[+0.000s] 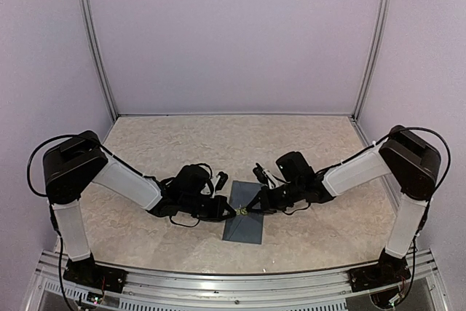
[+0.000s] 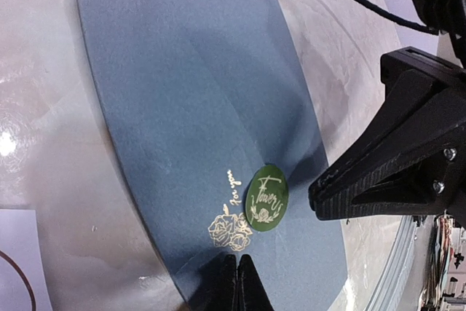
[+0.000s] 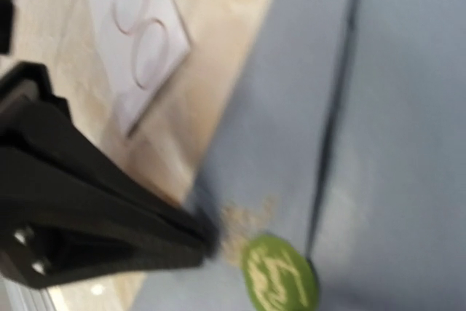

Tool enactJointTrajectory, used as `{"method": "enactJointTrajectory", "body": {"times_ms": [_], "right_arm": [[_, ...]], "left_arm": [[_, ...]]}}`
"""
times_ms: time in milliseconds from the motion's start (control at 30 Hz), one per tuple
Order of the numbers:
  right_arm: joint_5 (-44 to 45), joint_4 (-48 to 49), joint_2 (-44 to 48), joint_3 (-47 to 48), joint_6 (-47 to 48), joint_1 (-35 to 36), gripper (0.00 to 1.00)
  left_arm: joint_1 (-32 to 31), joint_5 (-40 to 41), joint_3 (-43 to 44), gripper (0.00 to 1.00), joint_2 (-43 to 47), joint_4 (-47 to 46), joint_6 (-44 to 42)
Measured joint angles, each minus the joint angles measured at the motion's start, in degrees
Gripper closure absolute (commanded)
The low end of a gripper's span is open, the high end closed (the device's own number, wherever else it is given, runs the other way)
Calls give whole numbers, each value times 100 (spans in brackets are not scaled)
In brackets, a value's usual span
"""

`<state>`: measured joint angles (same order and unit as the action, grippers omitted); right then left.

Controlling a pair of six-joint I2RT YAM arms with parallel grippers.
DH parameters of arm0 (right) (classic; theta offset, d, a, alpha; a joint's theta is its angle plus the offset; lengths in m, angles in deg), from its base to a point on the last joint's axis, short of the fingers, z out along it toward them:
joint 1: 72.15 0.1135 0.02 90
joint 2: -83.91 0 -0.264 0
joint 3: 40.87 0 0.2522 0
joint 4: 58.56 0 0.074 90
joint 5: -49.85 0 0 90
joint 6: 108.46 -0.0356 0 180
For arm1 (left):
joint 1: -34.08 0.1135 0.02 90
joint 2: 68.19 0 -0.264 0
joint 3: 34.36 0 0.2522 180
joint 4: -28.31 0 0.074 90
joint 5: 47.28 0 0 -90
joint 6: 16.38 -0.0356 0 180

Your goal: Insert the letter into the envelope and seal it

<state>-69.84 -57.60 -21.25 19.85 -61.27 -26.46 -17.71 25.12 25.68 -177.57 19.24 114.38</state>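
Gold script (image 2: 233, 188) reading "for you" is printed on the blue-grey envelope (image 2: 189, 100), just beside a gold line drawing of roses (image 2: 230, 229). A round green sticker (image 2: 266, 198) is stuck on the envelope next to these words, and pale cursive lettering is carried on it. A capital F can be made out at its start, but the rest of the word cannot be read with certainty. In the right wrist view the same sticker (image 3: 279, 276) is blurred and its lettering is illegible
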Motion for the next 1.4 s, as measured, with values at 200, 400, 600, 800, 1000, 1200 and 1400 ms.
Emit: {"method": "enactJointTrajectory", "body": {"times_ms": [200,400,600,800,1000,1200,1400], "right_arm": [[-9,-15,-245,304,72,0,100],[-22,-35,-551,446,122,-11,100],[-151,-35,-750,662,177,-9,100],[-227,-13,-837,748,223,35,100],[-238,131,-822,636,216,109,100],[-210,162,-640,402,168,164,100],[-103,-59,-221,74,170,190,63]], "left_arm": [[0,2,0,100,0,2,-11],[0,0,4,100,-2,4,-17],[0,-4,9,100,-9,4,-33],[2,-7,15,100,-17,4,-35],[11,-9,15,100,-17,2,-31],[11,-7,15,100,-17,0,-24],[11,55,11,87,28,28,-22]]}}
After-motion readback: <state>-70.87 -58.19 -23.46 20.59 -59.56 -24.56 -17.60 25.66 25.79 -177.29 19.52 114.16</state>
